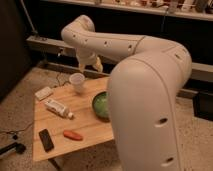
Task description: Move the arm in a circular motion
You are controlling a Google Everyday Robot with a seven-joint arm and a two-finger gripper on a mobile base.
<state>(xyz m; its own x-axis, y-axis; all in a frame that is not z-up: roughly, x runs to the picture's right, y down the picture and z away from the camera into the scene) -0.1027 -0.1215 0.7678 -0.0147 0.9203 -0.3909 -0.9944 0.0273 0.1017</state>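
The arm point(145, 85) is a very large, glossy cream-white tube with small dark holes. It fills the right half of the view, rises to a bent joint point(79, 27) at the upper left, then turns down. The gripper point(92, 63) hangs at its end, above the back edge of the small wooden table point(82, 122) and just above and right of a white cup point(76, 81). It holds nothing that I can see.
On the table lie a green bowl point(100, 105) partly hidden by the arm, a white tube point(57, 107), a white flat object point(44, 93), a black phone point(46, 140) and an orange carrot point(73, 135). A dark counter and a ledge run behind.
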